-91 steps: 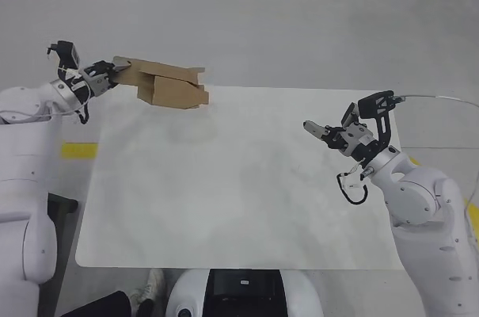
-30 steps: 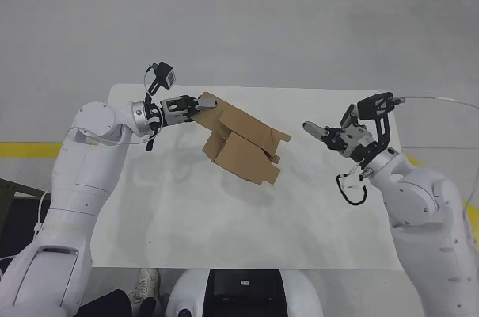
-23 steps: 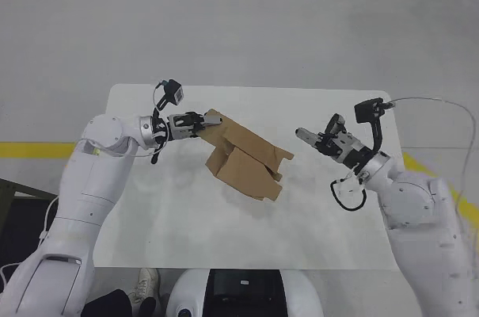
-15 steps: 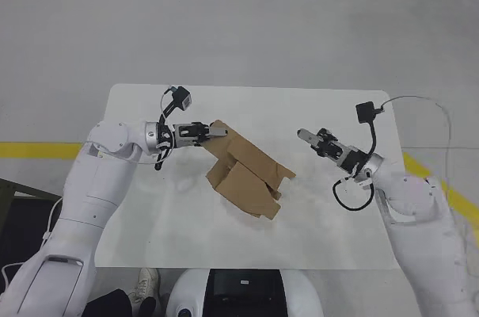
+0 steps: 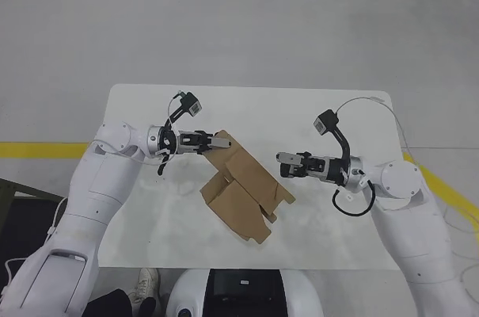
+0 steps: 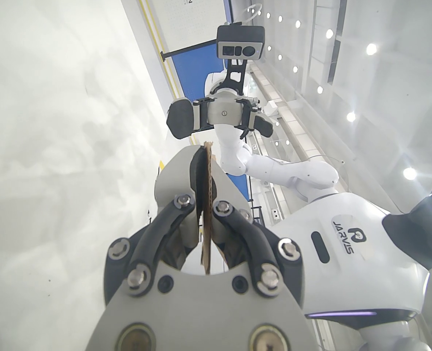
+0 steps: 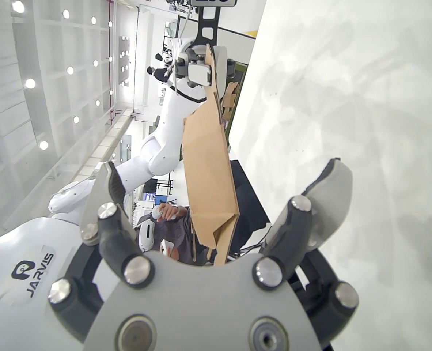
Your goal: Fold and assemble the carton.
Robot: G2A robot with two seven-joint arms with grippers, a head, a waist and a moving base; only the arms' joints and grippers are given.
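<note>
Floor line: a yellow stripe (image 5: 33, 149) runs along the floor off the table's 9 o'clock side.

Table: white top (image 5: 144, 230), with the arms coming in over it from either side.

Left gripper: (image 5: 216, 143) sits at about 10 o'clock from the table's middle, pointing toward 3 o'clock. Its fingers are pinched tight on a flap of the carton. In its own wrist view the corrugated edge stands sandwiched between the two dark pads (image 6: 197, 169) (no gap to speak of).

Carton: a flat, unassembled brown cardboard piece (image 5: 243, 186). It starts at the left gripper's grip and stretches from 11 o'clock across the middle of the table down toward 5 o'clock. One folded panel overlaps the other at the near end. It casts a soft shadow on the table, and I cannot tell whether its low end touches the top.

Right gripper: (image 5: 284, 164) sits at about 3 o'clock from the table's middle, pointing toward 9 o'clock at the carton's right-hand edge. Its fingers are spread wide and have hold of nothing. In its wrist view the carton's near corner stands in line between the two spread fingers (image 7: 108, 184). I cannot tell whether either one touches the cardboard.
</note>
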